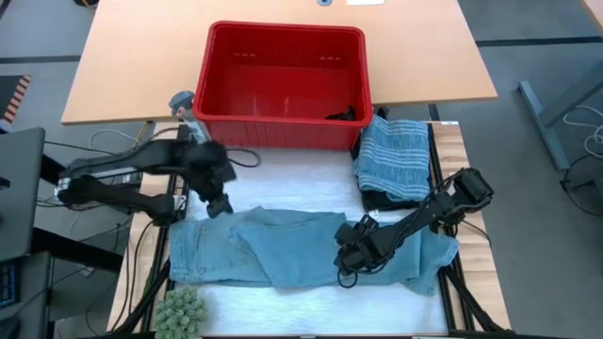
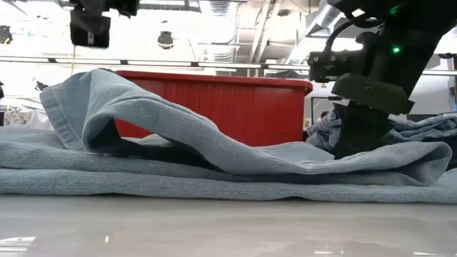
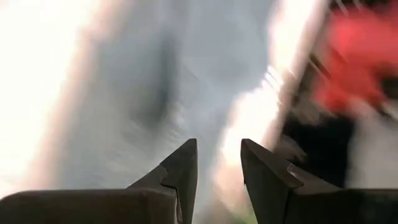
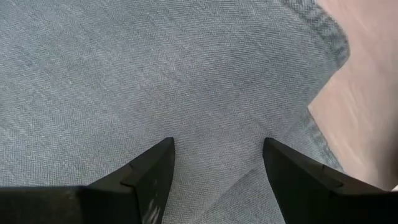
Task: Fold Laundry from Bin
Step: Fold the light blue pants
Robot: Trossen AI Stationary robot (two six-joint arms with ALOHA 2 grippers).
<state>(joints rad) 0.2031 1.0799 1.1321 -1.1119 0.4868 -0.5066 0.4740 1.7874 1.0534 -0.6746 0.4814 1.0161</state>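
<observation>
The light blue garment (image 1: 283, 250) lies spread across the white mat, with part of it folded over itself; in the low view a fold (image 2: 107, 100) stands up in a hump. My left gripper (image 1: 219, 202) is open and empty above the garment's far left corner, and shows high in the low view (image 2: 89, 28). My right gripper (image 1: 353, 254) is open, its fingers pointing down at the garment's right half (image 4: 217, 93). The striped grey-blue cloth (image 1: 391, 155) lies folded on a dark garment (image 1: 382, 198). The red bin (image 1: 283, 85) holds a dark piece (image 1: 347, 115). My right gripper points down at the light blue garment's right half (image 4: 217, 149), fingers spread over flat cloth near a hem. Whether the fingertips (image 4: 163, 149) touch the cloth I cannot tell. My left gripper touches nothing.
The bin stands on the wooden table (image 1: 122, 66) beyond the mat. A green spiky ball (image 1: 179, 311) sits at the near left corner. A small grey object (image 1: 184, 104) stands by the bin's left side. Bare white mat (image 1: 301, 184) shows between bin and garment.
</observation>
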